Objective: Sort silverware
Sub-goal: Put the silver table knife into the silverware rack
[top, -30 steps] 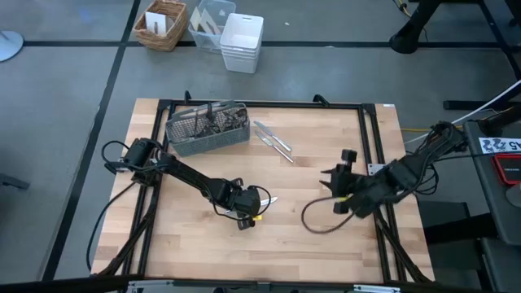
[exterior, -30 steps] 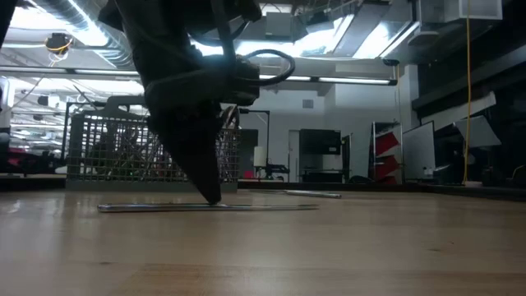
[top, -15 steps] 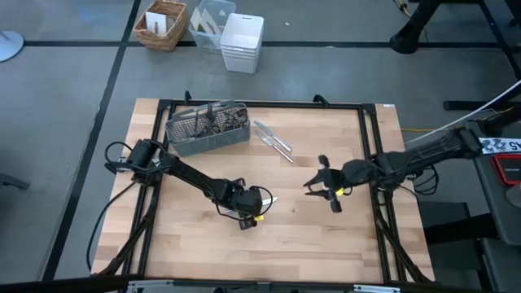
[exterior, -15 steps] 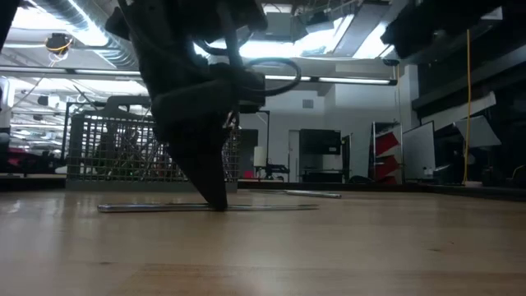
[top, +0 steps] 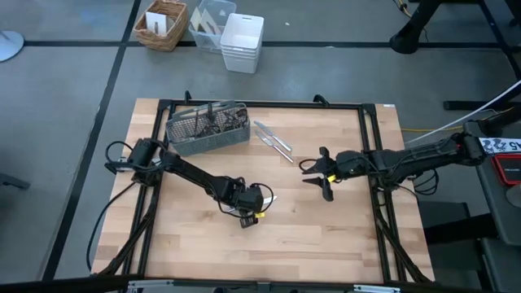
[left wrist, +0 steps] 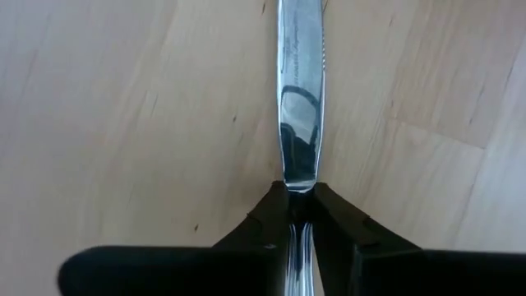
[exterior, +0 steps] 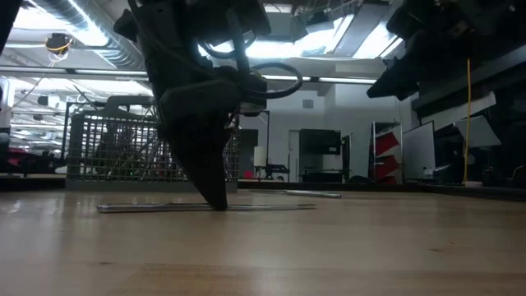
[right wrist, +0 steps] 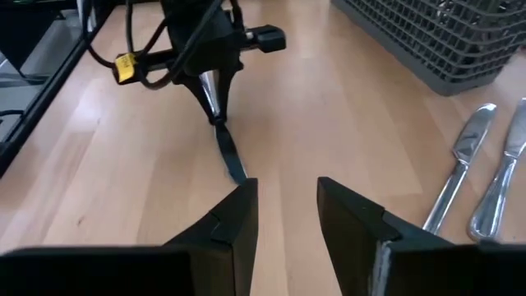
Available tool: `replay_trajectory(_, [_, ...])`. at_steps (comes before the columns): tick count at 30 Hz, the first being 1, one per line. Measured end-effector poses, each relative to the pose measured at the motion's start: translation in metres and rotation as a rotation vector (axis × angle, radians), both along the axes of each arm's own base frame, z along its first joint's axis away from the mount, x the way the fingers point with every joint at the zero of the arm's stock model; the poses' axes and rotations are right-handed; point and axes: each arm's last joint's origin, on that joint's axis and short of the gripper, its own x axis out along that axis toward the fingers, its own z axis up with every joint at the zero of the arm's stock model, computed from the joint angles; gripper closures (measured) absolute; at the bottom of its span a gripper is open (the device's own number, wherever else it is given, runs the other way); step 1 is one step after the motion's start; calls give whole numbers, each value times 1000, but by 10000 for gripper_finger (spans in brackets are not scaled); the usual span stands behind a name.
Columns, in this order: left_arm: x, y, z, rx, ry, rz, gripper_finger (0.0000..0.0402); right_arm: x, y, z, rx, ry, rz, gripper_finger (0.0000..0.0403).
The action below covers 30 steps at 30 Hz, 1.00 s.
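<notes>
Left tool (left wrist: 300, 215) pinches a knife (left wrist: 301, 99) (flat on wood).

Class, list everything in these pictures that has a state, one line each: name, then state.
Left gripper: jaws shut on the knife, down at the table.
Knife: lying flat on the table, pinched near its middle.
Right gripper: jaws open, empty, above the table.
Caddy: upright, holding silverware.
Loose silverware: lying flat beside the caddy.

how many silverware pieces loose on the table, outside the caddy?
3 visible: a knife pinched in the left tool, and two pieces lying beside the caddy. More may be hidden.
</notes>
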Motion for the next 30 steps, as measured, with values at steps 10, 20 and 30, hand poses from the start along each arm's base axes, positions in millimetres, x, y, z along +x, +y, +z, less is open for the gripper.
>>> replay_trajectory(10, [0, 3, 3, -27, -8, 30, 364, 0, 0, 0, 1, 1, 2, 275])
replay_trajectory(20, [0, 3, 15, -57, -60, 80, 367, 0, 0, 0, 0, 6, 2, 275])
replay_trajectory(30, [2, 10, 19, -81, -83, 144, 367, 0, 0, -1, 0, 7, 2, 275])
